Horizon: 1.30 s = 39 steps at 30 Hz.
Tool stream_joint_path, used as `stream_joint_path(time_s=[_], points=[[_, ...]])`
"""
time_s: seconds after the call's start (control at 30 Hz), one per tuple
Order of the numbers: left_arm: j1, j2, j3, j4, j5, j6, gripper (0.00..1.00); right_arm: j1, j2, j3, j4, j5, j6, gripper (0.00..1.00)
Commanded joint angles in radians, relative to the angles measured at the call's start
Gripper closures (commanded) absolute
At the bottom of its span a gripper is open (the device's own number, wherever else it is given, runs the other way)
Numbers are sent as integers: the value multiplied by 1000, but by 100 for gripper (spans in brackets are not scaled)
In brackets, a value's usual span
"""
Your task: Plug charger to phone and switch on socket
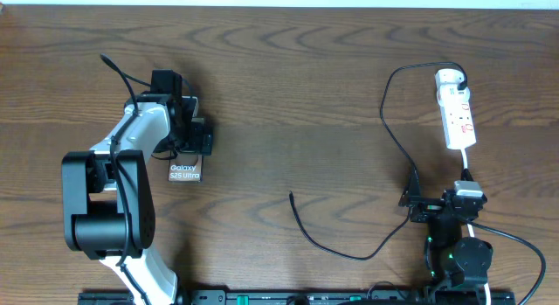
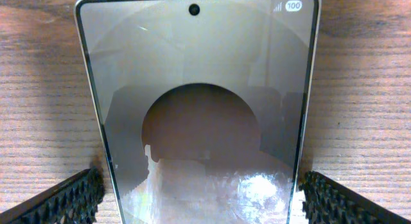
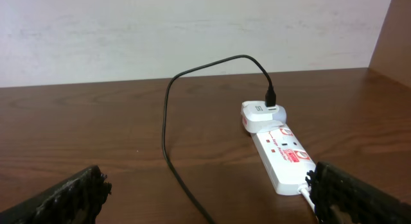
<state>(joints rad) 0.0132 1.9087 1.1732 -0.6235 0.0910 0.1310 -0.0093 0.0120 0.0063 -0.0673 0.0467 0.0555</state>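
**A:** Where is the phone point(image 1: 185, 172) at this moment?

**B:** It lies flat on the worktop point(image 1: 288, 78), on the left side, under the left arm. From overhead only its pale strip with the words "Galaxy S25 Ultra" and a corner of its far end are seen; the arm covers the other part.

**A:** And the left gripper point(image 2: 202, 185), does it hold the phone?

**B:** Its two fingers point(image 2: 64, 201) stand one at each long edge of the phone, right against the edges. They do not press it. In the left wrist view the glossy face fills the picture, with a small "100" in one corner.

**A:** What about the charger point(image 3: 166, 134)?

**B:** Its round white plug point(image 3: 263, 115) sits in the far end of the socket point(image 3: 286, 156), at the right side of the worktop. The thin black cable rises in an arc, then runs toward the middle. The small plug tip point(image 1: 291, 196) lies free on the wood between the two arms, well apart from the phone.

**A:** And the right gripper point(image 3: 207, 185)?

**B:** It is spread wide with nothing between the fingers. It points at the socket from near, not touching it. The position of the switches is too small to read.
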Motion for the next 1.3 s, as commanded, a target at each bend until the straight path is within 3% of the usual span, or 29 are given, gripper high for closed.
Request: stream_joint_path(time_s=[0.0,0.8,1.27], points=[[5,22,14,-19,6,-8,2,-6,-6,-1,-4,-1,-12,1],[5,22,15,-40,6,4,1,-6,-6,-1,-4,-1,-12,1],[5,22,15,-38,6,7,10,-6,-6,-1,-4,-1,-12,1]])
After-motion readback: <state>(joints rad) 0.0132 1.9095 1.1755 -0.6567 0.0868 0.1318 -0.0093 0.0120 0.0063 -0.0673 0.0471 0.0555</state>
